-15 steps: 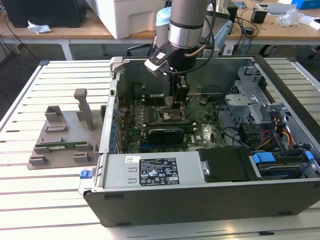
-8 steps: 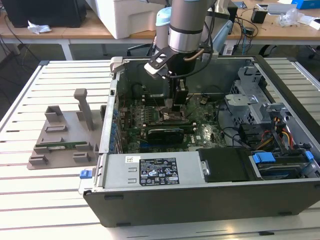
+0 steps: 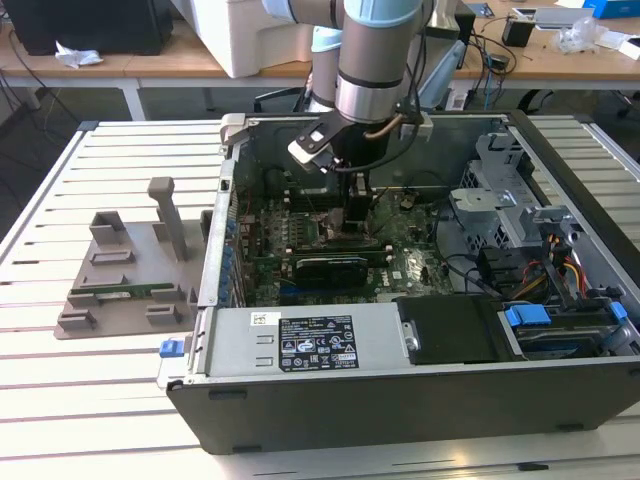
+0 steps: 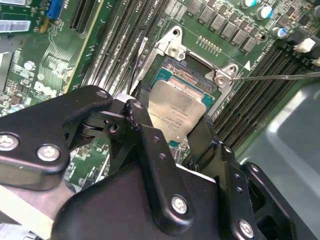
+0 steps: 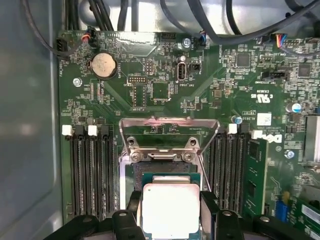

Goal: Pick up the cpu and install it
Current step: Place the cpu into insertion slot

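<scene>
Gripping the cpu (image 5: 170, 215) by 2 opposite edges, the hand (image 5: 172, 200) has its 2 black fingers (image 4: 145, 130) closed against the chip's sides, as both wrist views show. The cpu lies flat directly over the open socket (image 5: 150, 167) of the motherboard (image 5: 165, 95), between the 2 banks of memory slots (image 5: 90, 170). Whether it rests in the socket or hangs just above it cannot be told. The metal load plate (image 5: 170, 122) stands open beyond the chip. In the exterior view the arm (image 3: 375, 70) reaches down into the open computer case (image 3: 400, 400), which lies on the slatted counter (image 3: 120, 420).

Handling, by judgement:
- The cpu is probably light, thin and rigid; it will not flex in the grip.
- Its silver lid looks smooth, so a loose grip may let it slide.
- The underside and the socket contacts are likely fragile. Hold the chip by its edges only, keep it level, and apply no downward force.

Orientation:
- The silver lid faces up, toward both wrist cameras.
- The chip is square, so it has no long axis.
- Its 4 edges run parallel to the socket frame and to the memory slots, with no visible skew.
</scene>
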`<state>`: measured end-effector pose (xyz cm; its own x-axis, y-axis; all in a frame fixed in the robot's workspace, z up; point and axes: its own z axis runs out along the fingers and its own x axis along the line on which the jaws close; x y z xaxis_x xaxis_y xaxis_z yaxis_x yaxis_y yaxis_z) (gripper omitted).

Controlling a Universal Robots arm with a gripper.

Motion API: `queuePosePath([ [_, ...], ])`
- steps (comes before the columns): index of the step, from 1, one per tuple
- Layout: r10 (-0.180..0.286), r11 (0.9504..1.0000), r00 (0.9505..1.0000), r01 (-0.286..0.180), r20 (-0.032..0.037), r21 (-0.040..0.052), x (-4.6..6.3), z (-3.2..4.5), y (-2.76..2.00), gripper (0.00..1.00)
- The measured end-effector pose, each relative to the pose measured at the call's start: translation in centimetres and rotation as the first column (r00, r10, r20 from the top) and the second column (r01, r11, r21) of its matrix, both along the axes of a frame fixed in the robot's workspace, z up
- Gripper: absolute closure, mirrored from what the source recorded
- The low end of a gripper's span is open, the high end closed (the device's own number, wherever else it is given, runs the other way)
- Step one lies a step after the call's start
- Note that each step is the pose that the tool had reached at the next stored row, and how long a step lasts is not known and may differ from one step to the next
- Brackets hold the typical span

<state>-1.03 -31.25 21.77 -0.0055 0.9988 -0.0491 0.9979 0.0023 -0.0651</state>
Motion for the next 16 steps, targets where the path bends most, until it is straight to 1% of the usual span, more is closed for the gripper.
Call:
queuePosePath([
  [1, 0.0, 1.0, 1.0, 0.0, 0.0, 0.0001, 0.0, -0.19, 0.0, 0.45],
  [3, 0.007, 1.0, 1.0, -0.007, 0.0, 0.0003, 0.0, -0.88, 0.0, 0.45],
  [4, 0.01, 0.9999, 0.9999, -0.01, 0.0, 0.0011, 0.0, -0.94, -0.01, 0.45],
  [7, 0.017, 0.9998, 0.9999, -0.017, 0.0002, 0.008, -0.1, -1.05, 0.01, 0.45],
  [10, 0.017, 0.9998, 0.9999, -0.017, 0.0, 0.008, -0.1, -1.36, 0.06, 0.45],
  [16, 0.017, 0.9998, 0.9999, -0.017, 0.0, 0.0082, -0.3, -1.72, 0.2, 0.45],
])
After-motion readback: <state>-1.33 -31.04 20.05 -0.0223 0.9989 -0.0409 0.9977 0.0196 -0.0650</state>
